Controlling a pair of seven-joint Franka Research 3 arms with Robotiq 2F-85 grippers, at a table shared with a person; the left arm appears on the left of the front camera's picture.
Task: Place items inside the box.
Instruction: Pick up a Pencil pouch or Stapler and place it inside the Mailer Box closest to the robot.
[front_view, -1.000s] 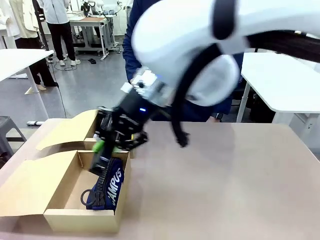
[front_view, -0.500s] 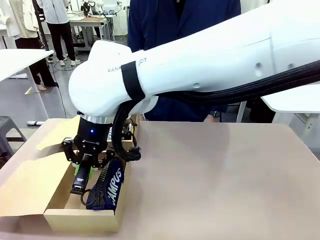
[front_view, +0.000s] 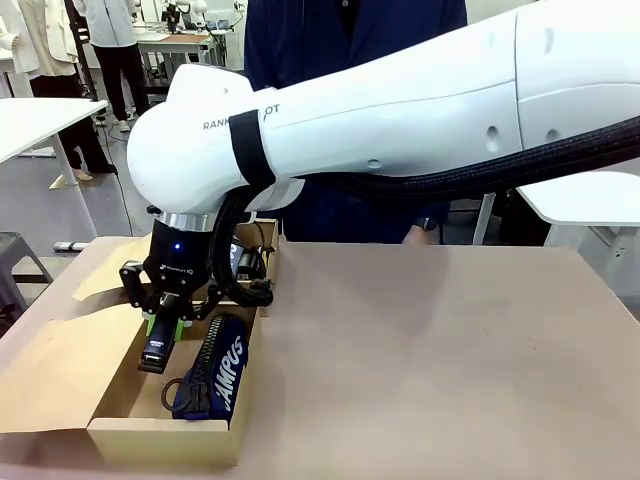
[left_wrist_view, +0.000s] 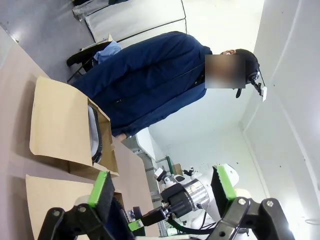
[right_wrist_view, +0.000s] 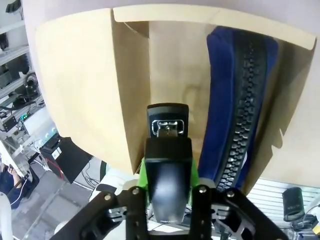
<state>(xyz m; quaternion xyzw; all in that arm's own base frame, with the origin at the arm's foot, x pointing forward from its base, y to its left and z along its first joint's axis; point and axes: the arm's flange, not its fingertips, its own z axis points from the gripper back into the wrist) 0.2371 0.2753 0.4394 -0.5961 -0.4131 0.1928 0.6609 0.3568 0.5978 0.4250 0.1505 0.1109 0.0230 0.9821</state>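
Brown tabletop (front_view: 430, 350) filled most of the front view, with a person (front_view: 350, 40) in a navy jacket standing at its far side. Across it, the white right arm (front_view: 400, 100) reached over to the robot's left, above the box (front_view: 160, 440), which lay with its flap lid folded out flat. From the front, the navy pouch (front_view: 222, 365) showed its white "CAMPUS" lettering as it lay along the box's right wall. The right wrist view looked straight down into the box (right_wrist_view: 175, 60) and showed the pouch (right_wrist_view: 240, 100) by its black zip instead.

The left wrist view looked sideways at the person (left_wrist_view: 150, 75) and a second cardboard box (left_wrist_view: 60, 125) with something dark inside. There the left gripper (left_wrist_view: 162, 187) stood wide apart, with nothing between its green pads.

The right gripper (front_view: 165, 322) was clamped on a black stapler (front_view: 153, 350), which hung tilted over the box's bare left half, just beside the pouch. In the wrist view, the gripper (right_wrist_view: 167, 175) pinched the stapler (right_wrist_view: 167, 145) by its rear, its nose over bare cardboard. Whether it touched the floor could not be told.
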